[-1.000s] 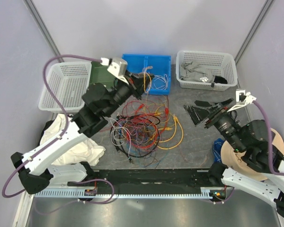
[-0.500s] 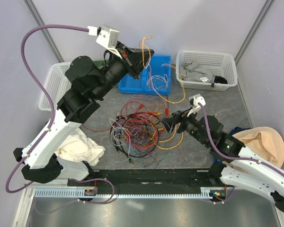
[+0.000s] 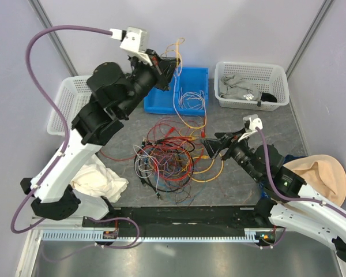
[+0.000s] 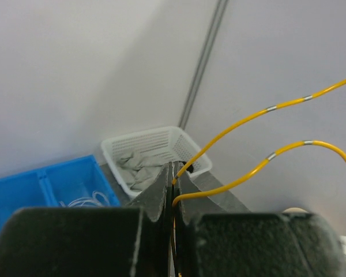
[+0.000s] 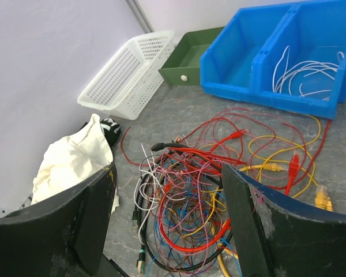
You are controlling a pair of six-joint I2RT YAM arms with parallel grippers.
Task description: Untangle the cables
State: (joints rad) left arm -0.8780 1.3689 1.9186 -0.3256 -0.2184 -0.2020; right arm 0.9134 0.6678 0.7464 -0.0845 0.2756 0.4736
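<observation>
A tangle of thin cables [image 3: 170,156] in red, yellow, blue, white and black lies on the grey table; it also shows in the right wrist view [image 5: 213,196]. My left gripper [image 3: 172,66] is raised above the blue bin, shut on a thin yellow cable [image 4: 242,124] that hangs down in a loop. Its jaws are pressed together on the wire [image 4: 174,182]. My right gripper [image 3: 210,147] is open and empty, just right of the tangle, pointing at it [image 5: 170,190].
A blue bin [image 3: 187,92] holds white wires [image 5: 305,72]. A green drawer [image 5: 190,55] and a white basket [image 3: 75,107] stand back left, a white basket with cloth [image 3: 251,86] back right. A white cloth [image 3: 98,179] lies left, a tan hat [image 3: 320,176] right.
My left gripper has risen higher above the bin, pulling the yellow cable up. My right arm has swung in from the right to the tangle's edge.
</observation>
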